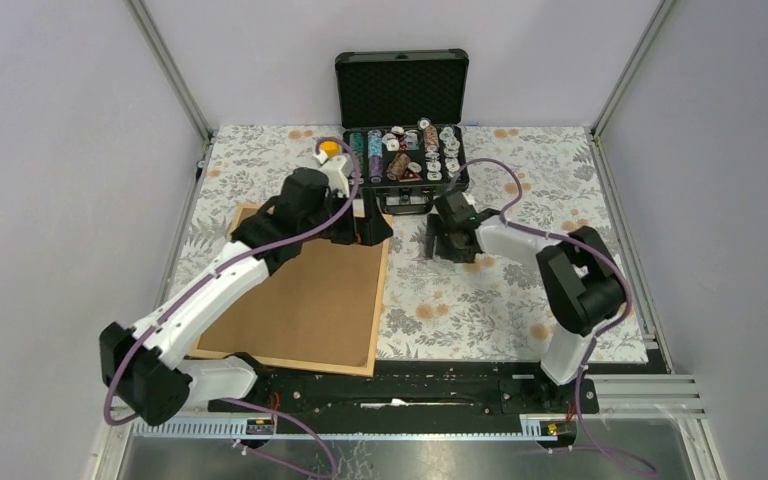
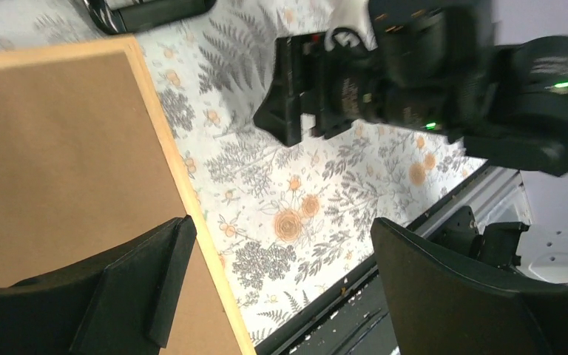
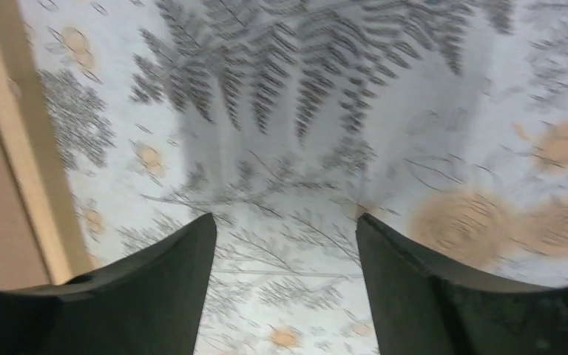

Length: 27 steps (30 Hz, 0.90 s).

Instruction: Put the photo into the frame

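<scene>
Left gripper, released, straddles the frame's right edge near its far corner; right gripper, also released, hovers over desk nearby.

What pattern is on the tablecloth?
Grey ferns and orange flowers on the white tablecloth; left wrist view clearest.

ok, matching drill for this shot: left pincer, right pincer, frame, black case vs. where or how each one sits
Things
1. left pincer
2. right pincer
3. frame
4. black case

States
A. lid up, at the back
B. open, over nothing but floral cloth
C. lying flat, brown side up, on the left
D. open, one finger on either side of a light wood edge

Pairs: 1-D, 2-B, 3-C, 4-A
</scene>
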Available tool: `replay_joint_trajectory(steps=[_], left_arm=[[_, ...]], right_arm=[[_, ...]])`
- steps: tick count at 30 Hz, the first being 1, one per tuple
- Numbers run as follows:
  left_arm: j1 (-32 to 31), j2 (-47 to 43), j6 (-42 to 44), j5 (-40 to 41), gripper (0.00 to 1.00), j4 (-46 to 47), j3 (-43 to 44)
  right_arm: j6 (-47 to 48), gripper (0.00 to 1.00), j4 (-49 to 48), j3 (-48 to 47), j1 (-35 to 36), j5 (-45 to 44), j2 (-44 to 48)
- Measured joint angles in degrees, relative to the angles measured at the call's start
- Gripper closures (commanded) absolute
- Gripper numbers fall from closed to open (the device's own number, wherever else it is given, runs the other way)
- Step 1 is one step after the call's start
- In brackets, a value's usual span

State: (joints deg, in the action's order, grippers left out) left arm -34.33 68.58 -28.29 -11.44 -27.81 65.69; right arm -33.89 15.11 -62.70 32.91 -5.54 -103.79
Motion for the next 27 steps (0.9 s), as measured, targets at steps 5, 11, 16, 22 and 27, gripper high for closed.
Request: replay_joint_trajectory(steps=[5, 11, 16, 22, 27], left_arm=[[0.04, 3.37, -1.44, -0.28, 0.01, 1.42, -4.15], [9.57, 1.29, -1.27, 10.78, 0.01, -2.38, -6.38], [31.45, -1.05, -0.66, 16.26, 0.01, -1.55, -10.05], [50.18, 4.15, -0.66, 16.13, 0.01, 0.96, -15.13], [52.89, 15.98, 0.26, 14.51, 0.01, 0.74, -8.39]], right_arm=[[3.15, 0.11, -0.2, 4.96, -1.03, 6.67, 5.99], [-2.1, 0.01, -9.18, 9.49, 5.33, 17.38, 7.98], [-4.59, 0.0, -16.24, 12.22, 9.55, 22.18, 7.93], [-3.91, 0.0, -18.23, 13.29, 9.18, 24.28, 7.93], [-2.8, 0.0, -19.32, 13.84, 7.26, 27.23, 7.93]])
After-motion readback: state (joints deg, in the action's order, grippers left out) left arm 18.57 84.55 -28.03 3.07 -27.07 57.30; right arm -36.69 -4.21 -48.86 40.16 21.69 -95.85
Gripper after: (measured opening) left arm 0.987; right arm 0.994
